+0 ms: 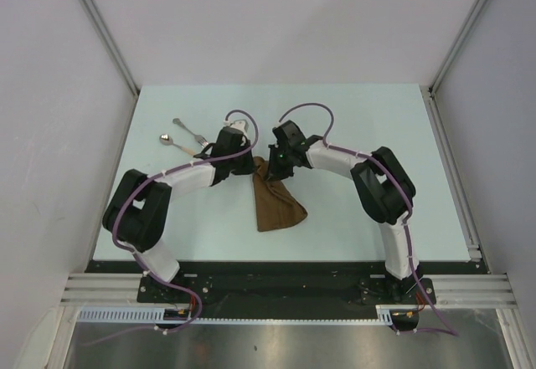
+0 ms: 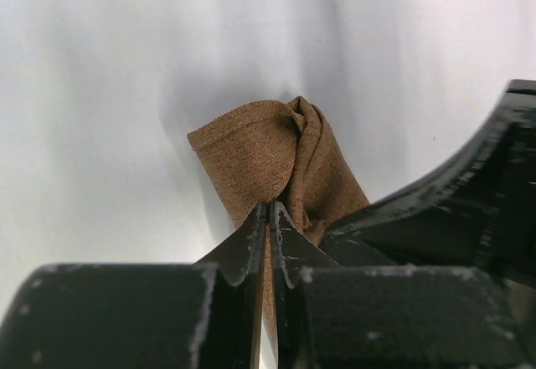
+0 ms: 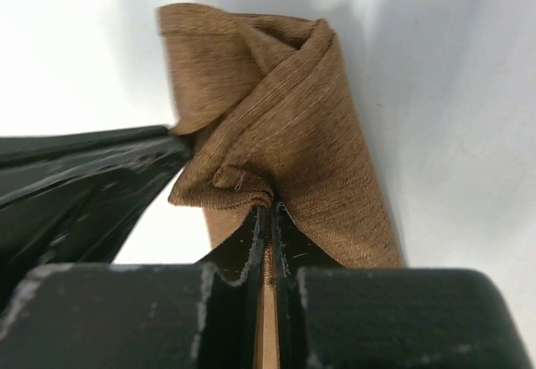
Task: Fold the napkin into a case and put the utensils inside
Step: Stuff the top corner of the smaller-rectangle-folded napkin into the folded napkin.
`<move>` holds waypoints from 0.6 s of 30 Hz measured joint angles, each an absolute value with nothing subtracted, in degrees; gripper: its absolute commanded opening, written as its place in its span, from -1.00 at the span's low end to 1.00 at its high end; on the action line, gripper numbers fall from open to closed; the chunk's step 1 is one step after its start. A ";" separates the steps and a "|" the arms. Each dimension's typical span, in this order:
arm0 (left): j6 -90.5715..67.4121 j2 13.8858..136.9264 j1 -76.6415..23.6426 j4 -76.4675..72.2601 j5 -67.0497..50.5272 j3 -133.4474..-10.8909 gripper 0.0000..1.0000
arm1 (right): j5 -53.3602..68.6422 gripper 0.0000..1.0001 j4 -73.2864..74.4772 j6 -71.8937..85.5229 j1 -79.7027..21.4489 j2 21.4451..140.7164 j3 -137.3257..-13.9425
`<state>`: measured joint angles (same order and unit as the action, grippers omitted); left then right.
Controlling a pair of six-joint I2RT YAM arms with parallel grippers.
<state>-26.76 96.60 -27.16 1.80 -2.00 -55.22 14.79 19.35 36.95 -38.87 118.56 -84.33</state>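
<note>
Top external view: two arms pinch the far end of the plain brown cloth napkin [image 1: 275, 200], in the middle of folding it.
The left gripper [image 2: 268, 208] is squeezed tight on a bit of cloth, and the right gripper [image 3: 266, 210] is squeezed on the cloth just beside it. The napkin lies in the middle of the pale green table [image 1: 360, 135], between the arms. It is bunched and lifted at the far end and flat at the near end, so it is not folded neat yet. I think the next move is to lay the held end down flat. The small silver metal fork [image 1: 189, 131] and the small pale-handled spoon [image 1: 177, 144] lie to the left, outside the cloth.
</note>
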 measured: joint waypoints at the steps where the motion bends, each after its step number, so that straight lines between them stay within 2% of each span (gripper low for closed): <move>1: -26.96 96.31 -26.96 1.74 -2.24 -55.07 -0.85 | 14.35 -1.00 19.90 36.64 -39.03 119.09 -84.88; 14: -28.21 96.27 -26.44 0.40 -4.67 -55.05 -0.84 | 6.72 -1.00 26.57 33.93 -41.82 123.28 -92.84; 17: -27.97 96.31 -26.44 0.99 -4.47 -55.11 -0.70 | 5.17 -1.00 27.53 33.39 -42.00 123.28 -93.06; 18: -27.86 96.36 -26.44 1.61 -4.12 -55.22 -0.58 | 4.82 -1.00 27.86 33.26 -42.00 123.28 -93.06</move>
<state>-27.86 96.36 -26.44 1.61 -4.12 -55.22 4.82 27.86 33.26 -42.00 123.28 -93.06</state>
